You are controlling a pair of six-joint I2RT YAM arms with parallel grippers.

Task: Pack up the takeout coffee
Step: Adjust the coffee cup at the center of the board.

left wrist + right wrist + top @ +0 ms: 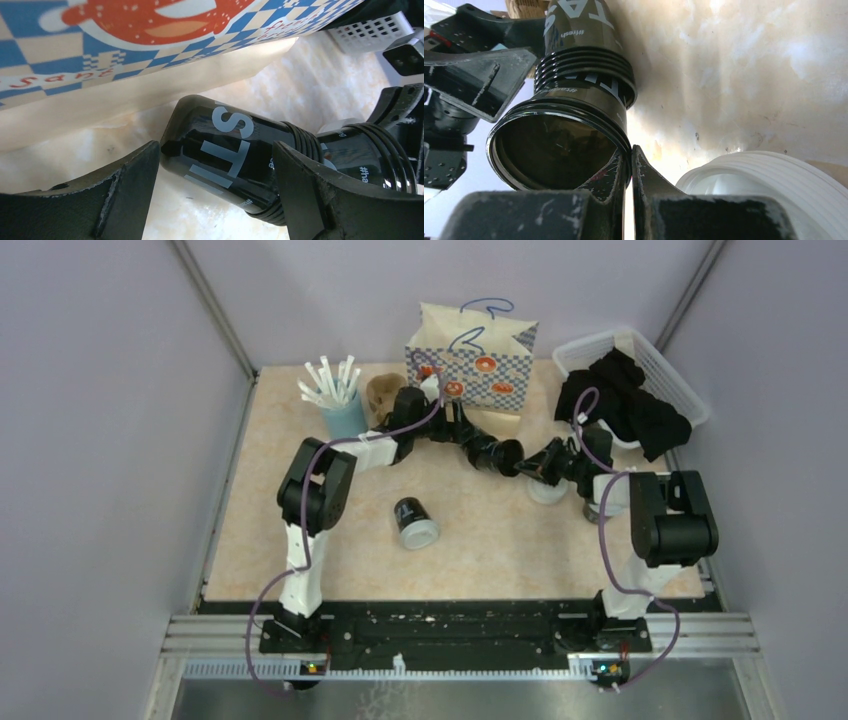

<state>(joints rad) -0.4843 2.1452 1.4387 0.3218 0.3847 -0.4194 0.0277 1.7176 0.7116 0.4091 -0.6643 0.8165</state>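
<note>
My left gripper (pixel 216 150), released, straddles a nested stack of black paper cups (pixel 490 448). My right gripper (pixel 630 150) is clenched on its open rim.

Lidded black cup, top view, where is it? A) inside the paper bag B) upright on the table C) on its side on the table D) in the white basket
C: the lidded black cup lies on its side on the bare table, its white lid facing the near edge.

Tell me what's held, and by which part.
The stack of black cups, pinched at its open rim by the right gripper; left gripper open around its base.
</note>
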